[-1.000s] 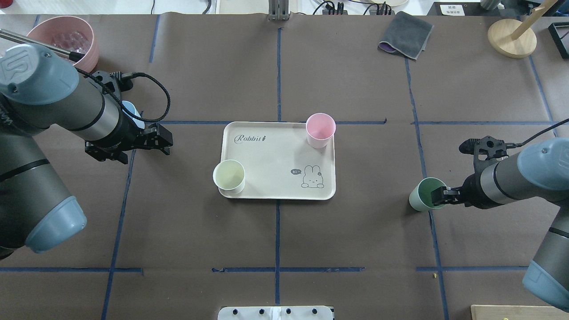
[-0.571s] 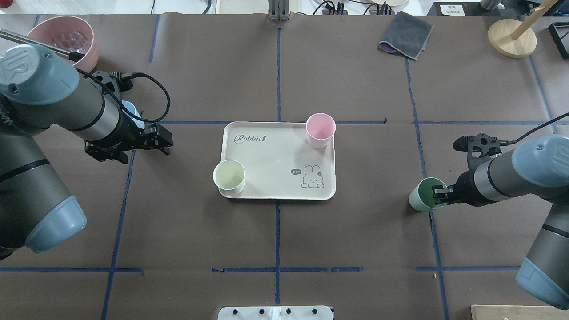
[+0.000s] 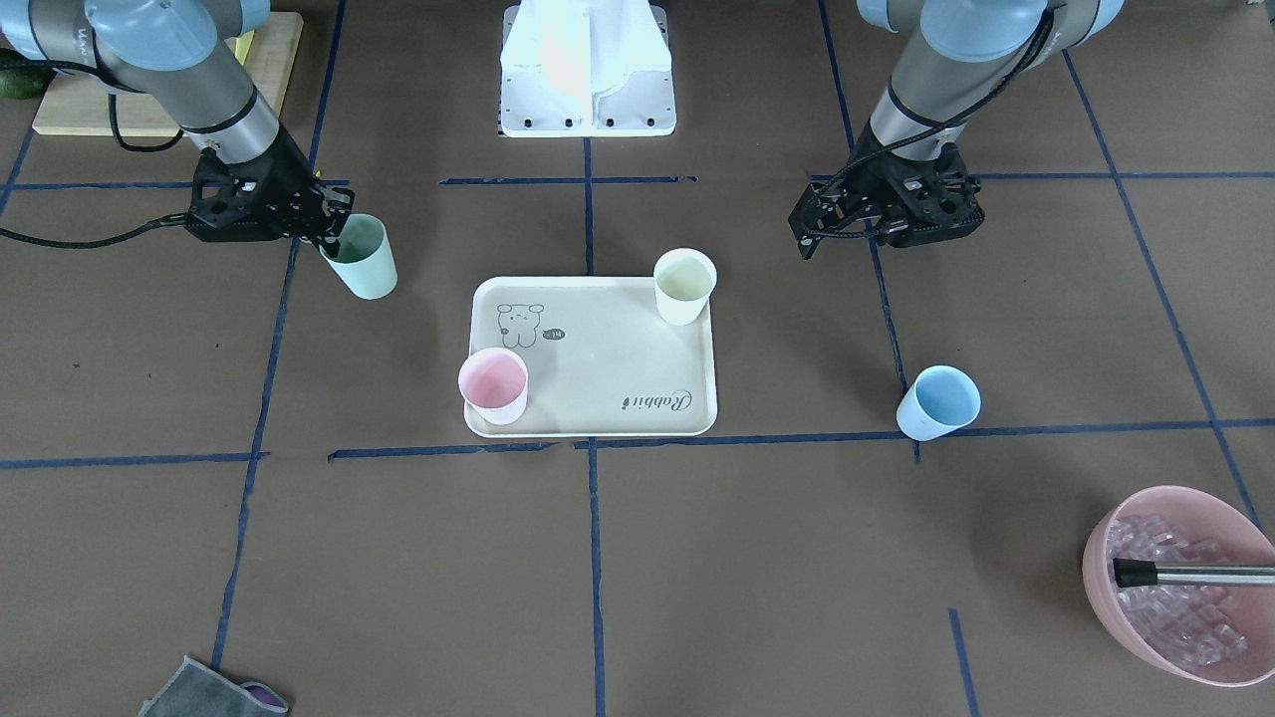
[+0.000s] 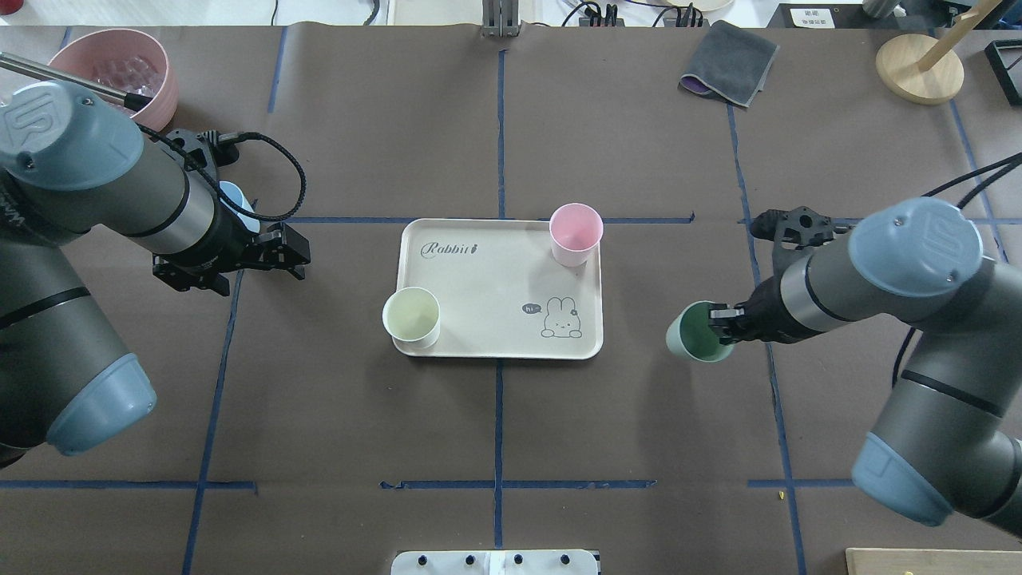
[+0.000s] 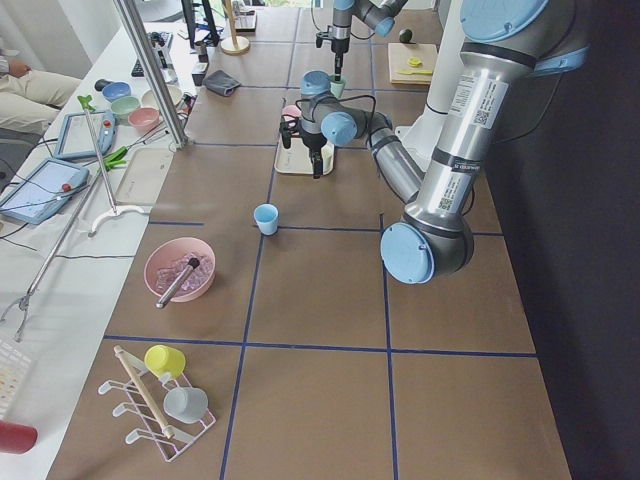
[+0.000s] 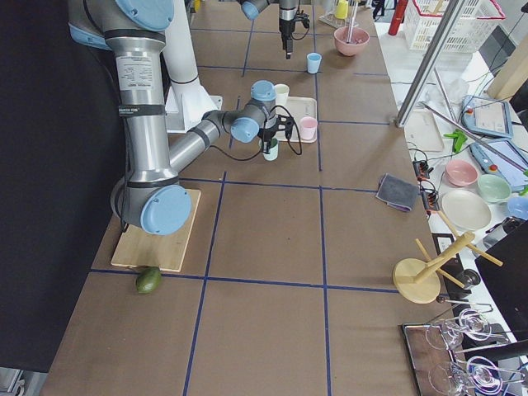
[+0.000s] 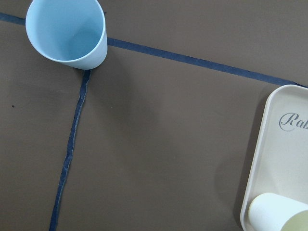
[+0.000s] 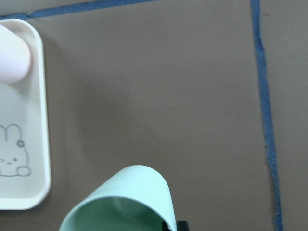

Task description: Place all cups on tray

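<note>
The cream tray lies mid-table and also shows in the front view. The pink cup stands on its far right corner. The cream-white cup stands on its near left corner. My right gripper is shut on the rim of the mint green cup and holds it tilted, just right of the tray; the front view shows this cup too. The light blue cup stands on the table left of the tray, half hidden by my left arm in the overhead view. My left gripper is open and empty, near it.
A pink bowl of ice cubes with a metal handle in it sits at the far left corner. A grey cloth and a wooden stand lie at the far right. A wooden cutting board is at the near right edge.
My right gripper has carried the mint green cup to the left, toward the tray's right edge. The left arm has not moved.
</note>
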You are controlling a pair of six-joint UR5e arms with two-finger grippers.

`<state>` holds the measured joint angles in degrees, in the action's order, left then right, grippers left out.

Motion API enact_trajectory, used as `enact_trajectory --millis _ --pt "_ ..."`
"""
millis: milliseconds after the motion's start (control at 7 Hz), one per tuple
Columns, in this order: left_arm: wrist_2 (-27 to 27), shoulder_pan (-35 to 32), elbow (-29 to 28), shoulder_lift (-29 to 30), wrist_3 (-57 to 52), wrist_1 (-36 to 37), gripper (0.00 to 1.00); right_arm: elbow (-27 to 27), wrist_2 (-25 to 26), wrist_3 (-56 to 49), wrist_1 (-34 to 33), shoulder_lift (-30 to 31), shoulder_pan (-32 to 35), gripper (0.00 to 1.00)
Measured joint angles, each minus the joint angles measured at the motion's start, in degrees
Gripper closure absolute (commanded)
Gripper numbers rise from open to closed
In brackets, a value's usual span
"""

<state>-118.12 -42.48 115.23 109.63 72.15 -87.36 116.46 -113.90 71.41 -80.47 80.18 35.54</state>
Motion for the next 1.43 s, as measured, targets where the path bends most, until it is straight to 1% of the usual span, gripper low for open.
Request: enact_trajectory --millis 143,286,429,571,714,857,1000,1143,1286,1429 --pt "0.02 0.04 -0.08 -0.02 -0.01 0.00 0.00 -0.64 0.06 2.35 -6.05 -6.35 -0.78 1.00" --pt "0.06 0.12 -0.13 -0.03 -0.05 0.00 0.00 -2.53 0.27 5.70 -10.42 -12.22 -1.73 1.00" --pt "0.06 0.16 -0.16 -0.03 -0.05 0.00 0.00 -5.89 0.41 10.06 -12.08 -17.00 -2.40 0.99" --pt "0.03 0.19 -0.17 -0.03 -0.03 0.00 0.00 -9.35 0.45 13.39 -12.47 -20.37 -2.74 0.98" --pt "0.01 0.23 -0.17 -0.03 -0.04 -0.02 0.00 -12.02 0.52 15.38 -12.47 -22.33 -3.01 0.94" --pt "0.00 0.25 -0.18 -0.03 -0.03 -0.04 0.00 -13.57 0.60 16.16 -12.45 -23.08 -3.34 0.85" --pt "0.00 0.23 -0.16 -0.03 -0.03 -0.04 0.00 -14.22 0.66 16.20 -12.44 -22.99 -3.75 0.60" --pt "0.00 0.22 -0.12 -0.03 -0.01 -0.05 0.00 -14.48 0.75 16.10 -12.44 -22.54 -4.32 0.32" --pt "0.00 0.21 -0.10 -0.03 0.00 -0.02 0.00 -14.53 1.17 15.99 -12.43 -22.00 -5.07 0.00" --pt "0.00 0.21 -0.11 -0.03 -0.01 -0.02 0.00 -14.38 1.91 15.80 -12.43 -21.75 -5.39 0.00"
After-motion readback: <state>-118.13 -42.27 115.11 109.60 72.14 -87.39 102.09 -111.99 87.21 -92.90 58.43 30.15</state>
